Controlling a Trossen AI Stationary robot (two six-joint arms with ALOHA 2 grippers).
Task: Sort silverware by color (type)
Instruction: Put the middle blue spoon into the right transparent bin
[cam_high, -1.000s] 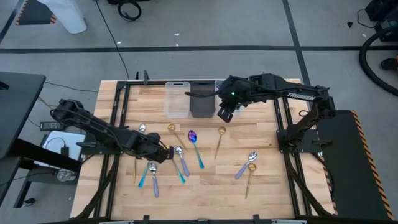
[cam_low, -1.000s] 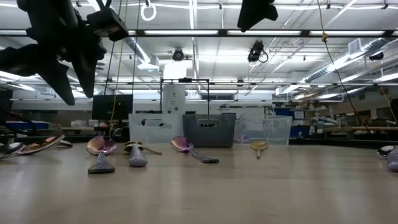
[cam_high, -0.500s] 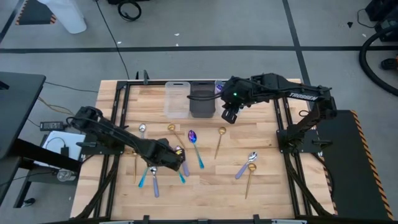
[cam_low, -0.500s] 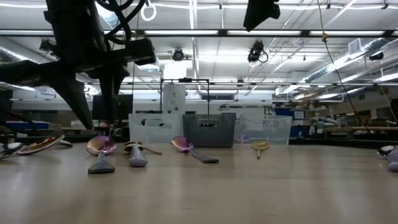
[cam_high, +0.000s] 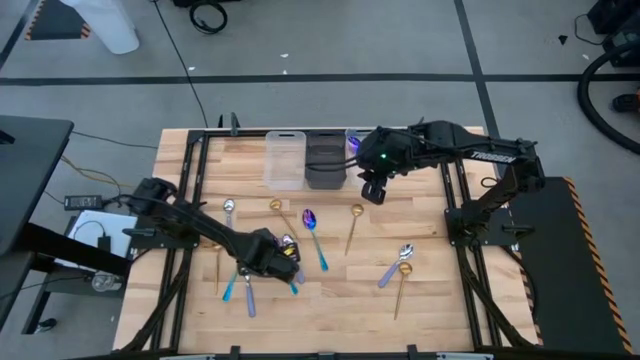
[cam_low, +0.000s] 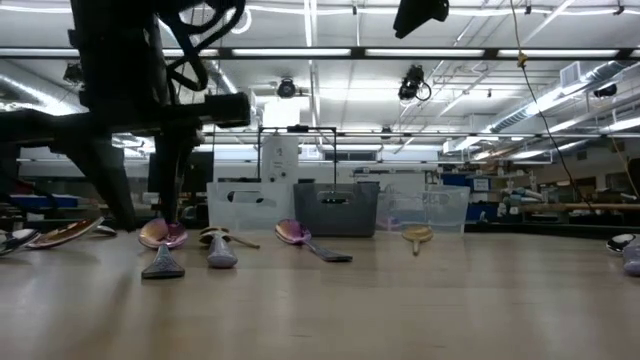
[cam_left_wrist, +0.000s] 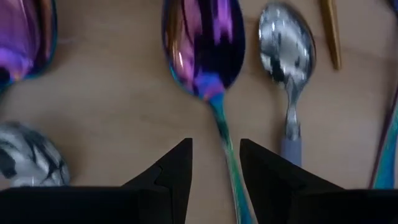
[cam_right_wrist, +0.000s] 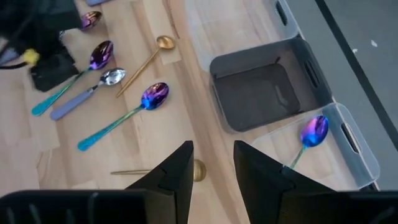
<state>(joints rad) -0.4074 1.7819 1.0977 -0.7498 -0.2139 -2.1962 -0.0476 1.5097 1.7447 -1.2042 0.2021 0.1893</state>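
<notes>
The left gripper's (cam_left_wrist: 214, 165) jaws stood apart astride a teal handled spoon (cam_left_wrist: 208, 59), crowded by a lavender handled spoon (cam_left_wrist: 287, 68) at 3 o'clock and another purple bowl (cam_left_wrist: 22, 37) at 9 o'clock. On the surface (cam_high: 440, 300), bare wood lay open at 6 o'clock; three bins (cam_high: 305, 160) stood well off toward 12 o'clock.

A big lab or workshop hall is showing here. Long strip lights (cam_low: 330, 52) are running under an open ceiling with bare ducts and hanging cables (cam_low: 530, 90). Benches and shelves (cam_low: 500, 205) are standing far behind the table (cam_high: 420, 300). From above, a wooden top is sitting on a dark metal frame (cam_high: 190, 170) on grey concrete floor (cam_high: 330, 40) marked with dark tape lines (cam_high: 300, 78).
</notes>
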